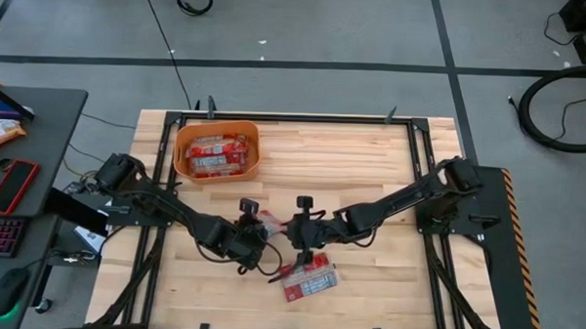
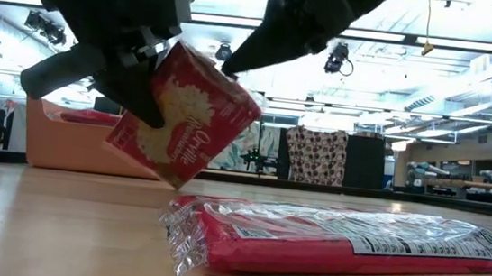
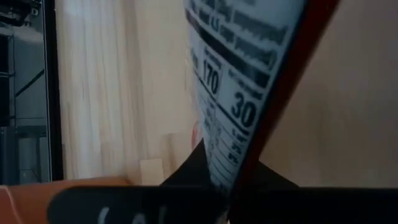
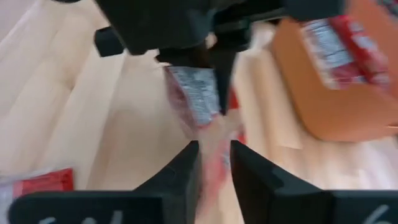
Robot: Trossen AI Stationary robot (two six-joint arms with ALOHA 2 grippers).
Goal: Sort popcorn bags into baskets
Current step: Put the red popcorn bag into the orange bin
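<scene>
Popcorn bags number two outside the orange basket (image 1: 216, 149): one (image 2: 185, 114) pinched aloft in the left claw (image 1: 255, 226), one (image 1: 307, 278) flat on the counter (image 1: 371, 167); several fill the basket.

Wooden table (image 1: 371, 177) bears orange basket (image 1: 217, 149) and one popcorn bag (image 1: 307, 279)
</scene>
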